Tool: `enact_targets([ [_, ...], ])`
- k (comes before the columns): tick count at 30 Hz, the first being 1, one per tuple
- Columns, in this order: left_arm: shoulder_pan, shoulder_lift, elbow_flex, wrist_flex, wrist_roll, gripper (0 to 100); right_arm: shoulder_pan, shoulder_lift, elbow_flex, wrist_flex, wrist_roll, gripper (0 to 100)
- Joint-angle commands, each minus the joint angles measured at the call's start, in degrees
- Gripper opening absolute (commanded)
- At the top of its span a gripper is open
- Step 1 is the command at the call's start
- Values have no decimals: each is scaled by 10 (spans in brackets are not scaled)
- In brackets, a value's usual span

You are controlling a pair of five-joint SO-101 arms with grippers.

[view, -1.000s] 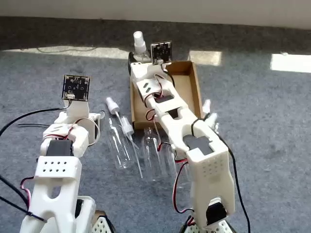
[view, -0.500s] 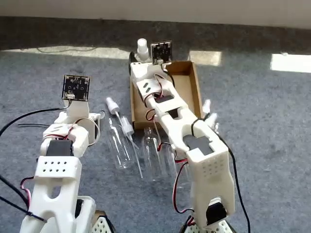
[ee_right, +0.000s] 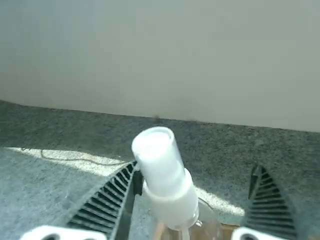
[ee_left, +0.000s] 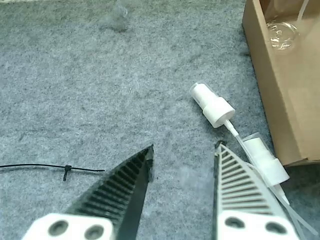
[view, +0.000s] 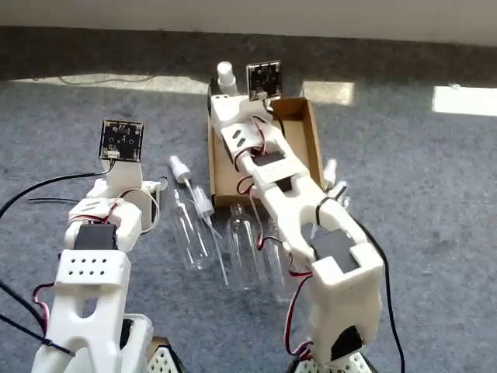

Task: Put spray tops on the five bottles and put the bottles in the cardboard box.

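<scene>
A grey carpet (view: pixel 435 202) lies under a pale wall. The right gripper (ee_right: pixel 196 167), jaws wide apart, has an upright clear plastic bottle with a white spray top (ee_right: pixel 162 170) between them, at the brown cardboard box's (view: pixel 314 144) 11 o'clock corner. The left gripper (ee_left: pixel 184 146), jaws open, hangs over the carpet. Two loose white spray tops (ee_left: pixel 212 105) lie at its 3 o'clock. Uncapped clear bottles (view: pixel 242 249) lie at the box's 6 o'clock.
</scene>
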Motion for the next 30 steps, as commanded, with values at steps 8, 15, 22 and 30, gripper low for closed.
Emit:
enact_targets([
  [8, -4, -7, -4, -12, 2, 189, 46, -246, -6, 206, 7, 282],
  [15, -4, -7, -4, -12, 2, 189, 116, -451, 7, 603, 9, 282],
  [22, -4, -7, -4, -12, 2, 189, 224, -543, 29, 916, 129, 286],
  [30, -4, -7, -4, -11, 2, 189, 294, -458, 149, 895, 105, 286],
])
